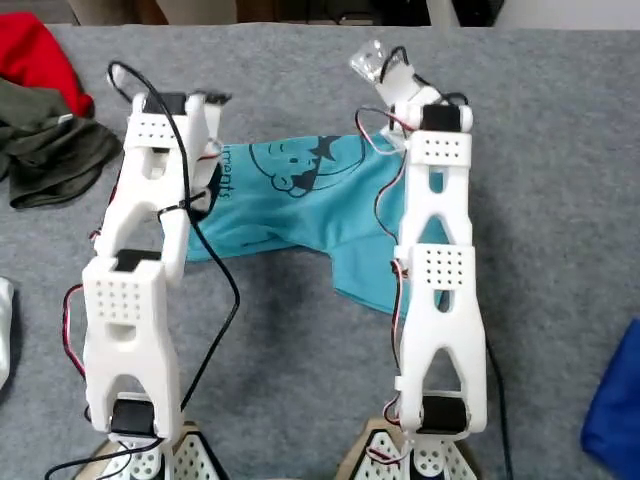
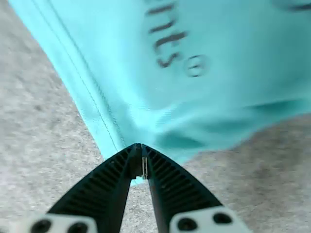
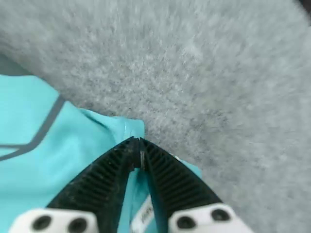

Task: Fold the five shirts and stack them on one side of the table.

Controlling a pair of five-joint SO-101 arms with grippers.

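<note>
Red garment (image 1: 35, 55): crumpled, with a dark olive garment (image 1: 55, 150) touching it, well out past the left gripper's outer side. Both are unfolded, so I judge they are waiting their turn.
Left gripper (image 2: 142, 162): jaws pressed together, pinching the stitched hem of the teal shirt (image 1: 300, 205) right at the tips, probably to hold that edge for a fold.
Teal shirt: lies between the two grippers on the grey table cover (image 1: 560, 150), dark cartoon print and lettering facing up. It is smooth around the print and puckered just ahead of the left tips, and one part trails back under the right arm.
Right gripper (image 3: 141, 155): jaws clamped on a corner of the shirt, a white label showing between them. With the left pinch, this likely lets both arms carry the cloth evenly.
Blue garment (image 1: 615, 410): bunched, well off the right gripper's outer side.
</note>
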